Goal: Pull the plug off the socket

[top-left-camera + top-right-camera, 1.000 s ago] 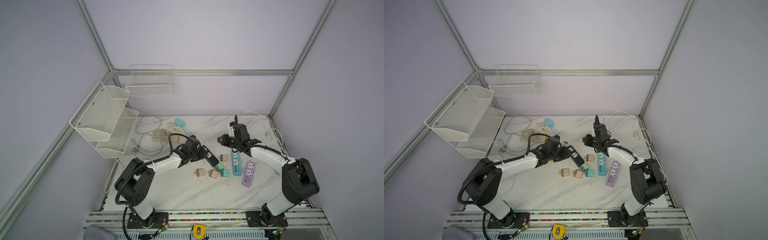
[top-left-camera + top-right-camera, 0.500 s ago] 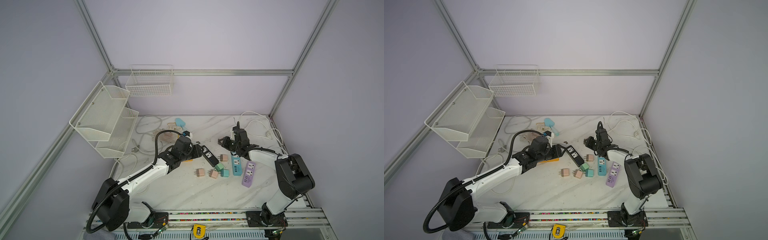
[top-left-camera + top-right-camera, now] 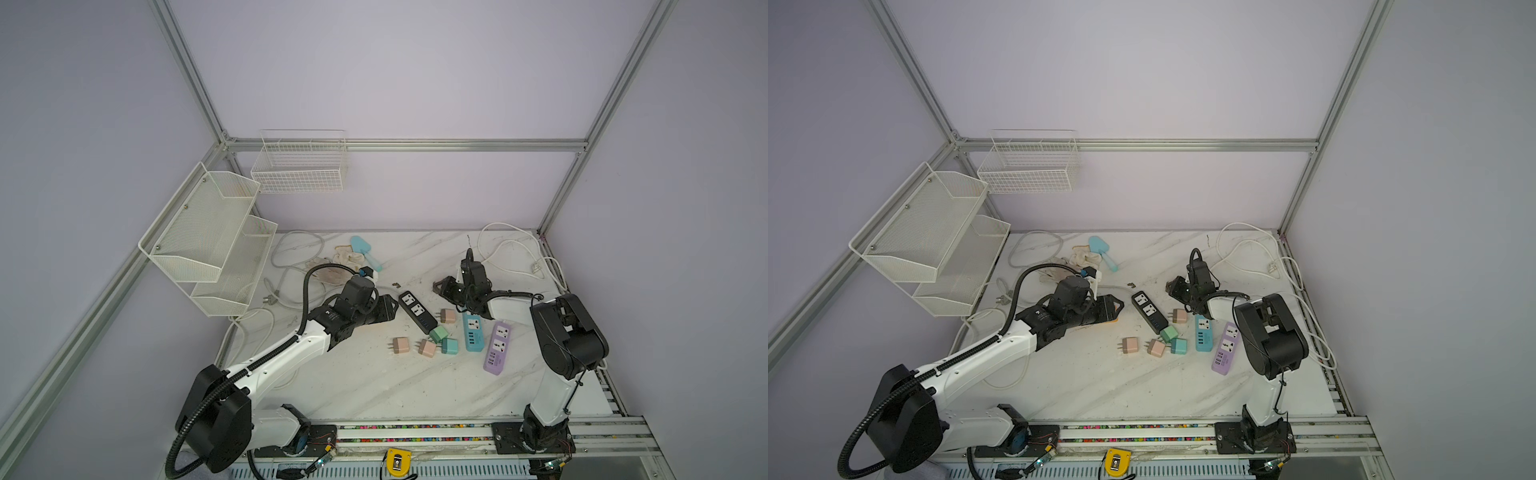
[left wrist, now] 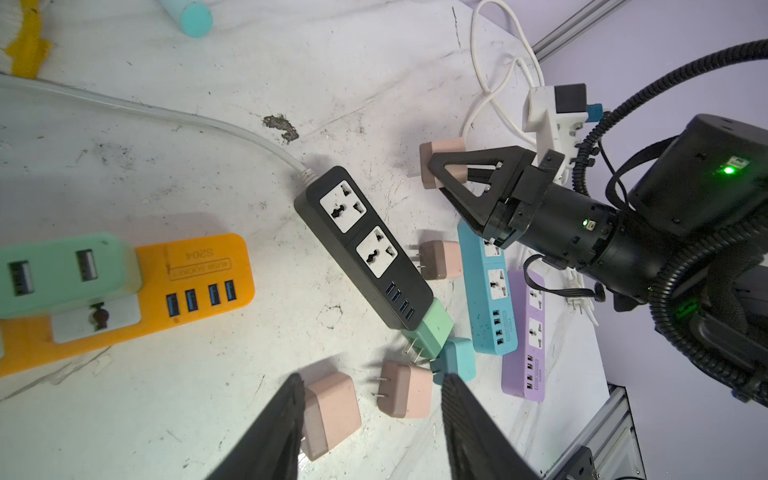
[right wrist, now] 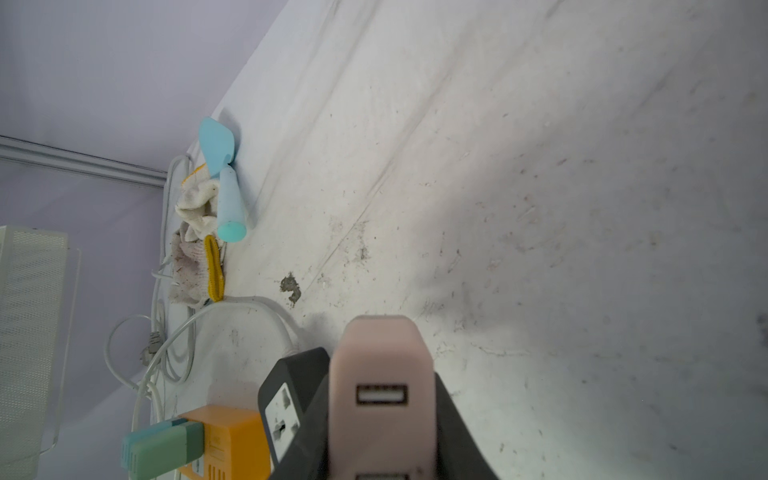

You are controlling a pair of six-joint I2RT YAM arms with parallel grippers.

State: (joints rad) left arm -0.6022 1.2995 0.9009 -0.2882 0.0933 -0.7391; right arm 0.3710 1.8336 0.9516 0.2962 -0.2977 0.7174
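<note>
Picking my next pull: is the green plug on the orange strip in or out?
In. The green plug sits flush against the socket face of the orange strip in the left wrist view, with no prongs showing.

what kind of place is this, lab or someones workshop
Most likely a robotics lab test cell: an aluminium frame with plain walls boxes in a marble-look table, the left arm and right arm are bolted to a front rail, and power strips and loose plug adapters lie out like practice props.
</note>
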